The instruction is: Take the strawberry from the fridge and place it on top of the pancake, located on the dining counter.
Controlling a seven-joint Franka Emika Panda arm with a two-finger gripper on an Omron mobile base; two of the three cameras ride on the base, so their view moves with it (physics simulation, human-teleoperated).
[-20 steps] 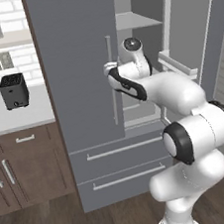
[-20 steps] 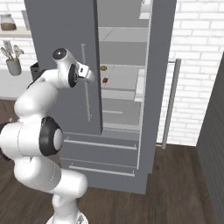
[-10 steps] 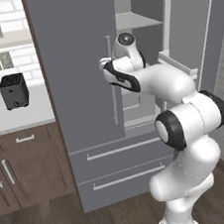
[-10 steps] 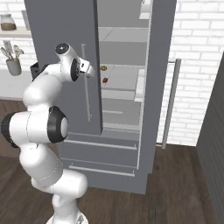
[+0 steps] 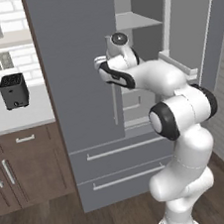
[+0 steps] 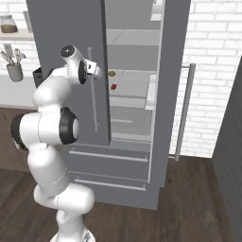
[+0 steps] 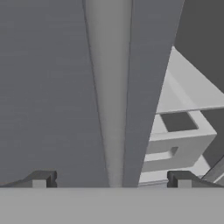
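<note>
Grey fridge [image 6: 66, 52] stands with its right door swung open, the strawberry [image 6: 113, 86] lying on a middle shelf [image 6: 130, 90] beside a small brownish round item [image 6: 112, 73], while the gripper [image 7: 111, 179] hangs spread before the left door's handle [image 7: 109, 87].

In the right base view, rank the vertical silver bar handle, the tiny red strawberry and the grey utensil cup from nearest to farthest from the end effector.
1. Vertical silver bar handle: beside the end effector, on the shut door.
2. Tiny red strawberry: right, on a fridge shelf.
3. Grey utensil cup: far left, on the wall counter.
</note>
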